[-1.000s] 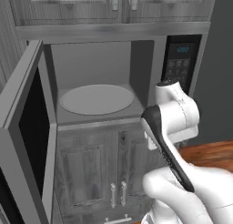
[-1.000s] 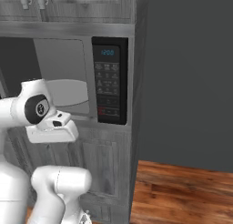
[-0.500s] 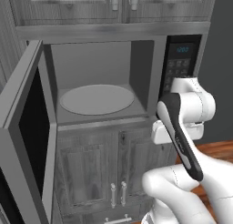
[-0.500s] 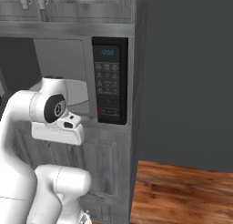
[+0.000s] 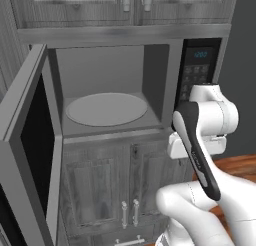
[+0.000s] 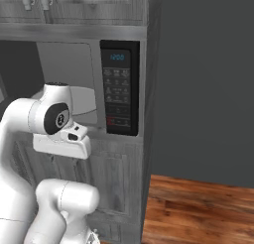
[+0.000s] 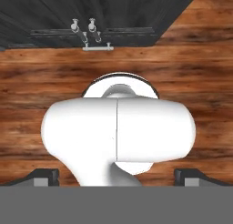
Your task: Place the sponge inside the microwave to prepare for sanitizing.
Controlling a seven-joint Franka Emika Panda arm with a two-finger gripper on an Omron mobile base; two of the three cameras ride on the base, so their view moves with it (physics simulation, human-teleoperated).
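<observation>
The microwave stands built into the grey cabinets with its black glass door swung wide to the left. Its round grey turntable lies bare. The black keypad panel is to the right of the cavity, and shows as keypad panel in the right base view. The sponge is out of view. My gripper points straight down at the floor, open, with its two dark fingertips far apart and nothing between them. The white hand body hangs below the keypad, outside the cavity.
Grey cabinet doors with paired handles sit under the microwave, and upper cabinets above it. Brown wood floor spreads to the right beside a plain dark wall.
My arm's wrist and hand have swung to the right, from in front of the cavity's right edge to in front of the keypad side. The microwave stays open and the jaws stay wide.
</observation>
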